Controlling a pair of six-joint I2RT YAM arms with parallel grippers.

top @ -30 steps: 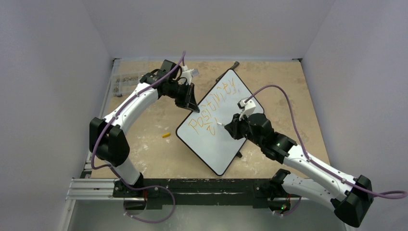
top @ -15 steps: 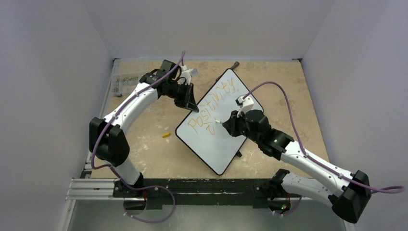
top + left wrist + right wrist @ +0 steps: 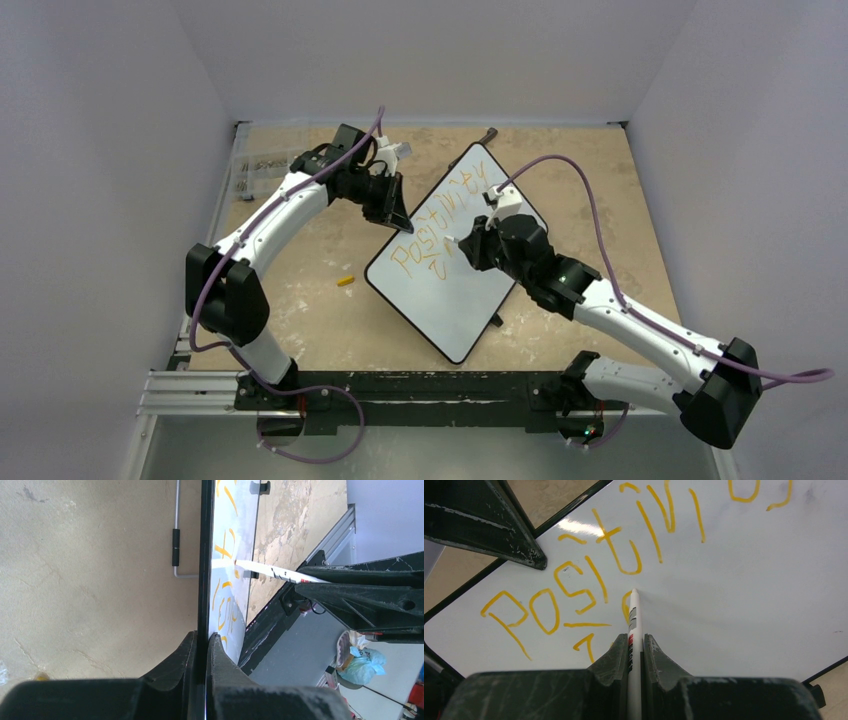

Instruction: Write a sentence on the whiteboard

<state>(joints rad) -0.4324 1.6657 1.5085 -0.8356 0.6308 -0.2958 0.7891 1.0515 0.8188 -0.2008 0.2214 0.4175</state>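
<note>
Whiteboard (image 3: 455, 300) edge clamped by left gripper (image 3: 202, 642); marker (image 3: 633, 620) seemingly touches; blank surface below

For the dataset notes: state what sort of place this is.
Probably a robotics lab test cell: a left arm and right arm bolted to a metal rail, plain white walls enclosing a scuffed table, a whiteboard as prop.

Beige scuffed tabletop (image 3: 600, 180): whiteboard (image 3: 450, 300) at centre, small yellow piece (image 3: 346, 281) near its left.
</note>
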